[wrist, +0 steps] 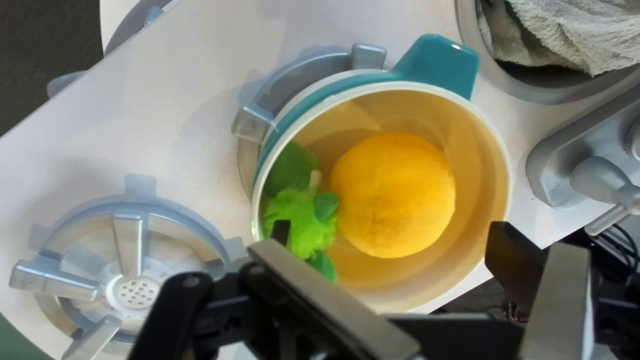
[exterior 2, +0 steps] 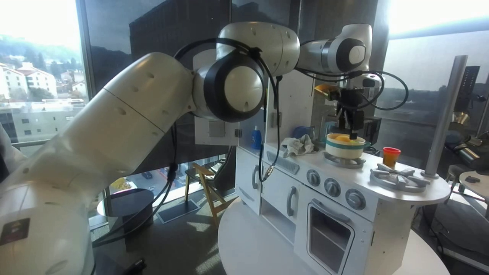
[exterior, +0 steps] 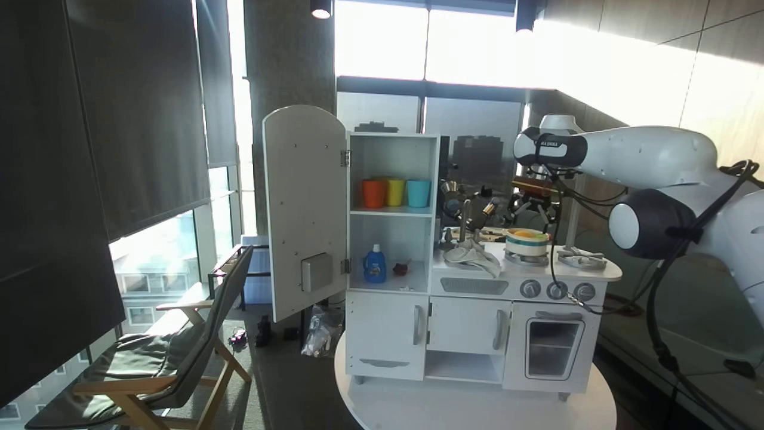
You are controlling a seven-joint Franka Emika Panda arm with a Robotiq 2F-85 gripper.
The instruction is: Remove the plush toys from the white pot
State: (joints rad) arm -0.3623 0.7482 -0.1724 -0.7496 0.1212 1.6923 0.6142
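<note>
The white pot [exterior: 523, 248] with a teal band stands upright on a stove burner; it also shows in the other outside picture [exterior 2: 344, 152] and the wrist view [wrist: 487, 175]. Inside it lie three plush toys: a large round orange-yellow one [wrist: 392, 195], a fluffy bright green one [wrist: 299, 215] and a dark green one [wrist: 292, 167] partly under the pot's near wall. My gripper [wrist: 390, 235] is open and empty above the pot, its fingertips spread wide across the opening. In both exterior views the gripper [exterior: 531, 216] [exterior 2: 350, 126] points down at the pot.
A grey towel [wrist: 560, 35] lies in the sink beside the pot, near the faucet [exterior: 465, 221]. A second burner [exterior 2: 400, 179], a red-topped cup [exterior 2: 391, 157] and a metal pole [exterior 2: 447, 114] stand at the counter's other end.
</note>
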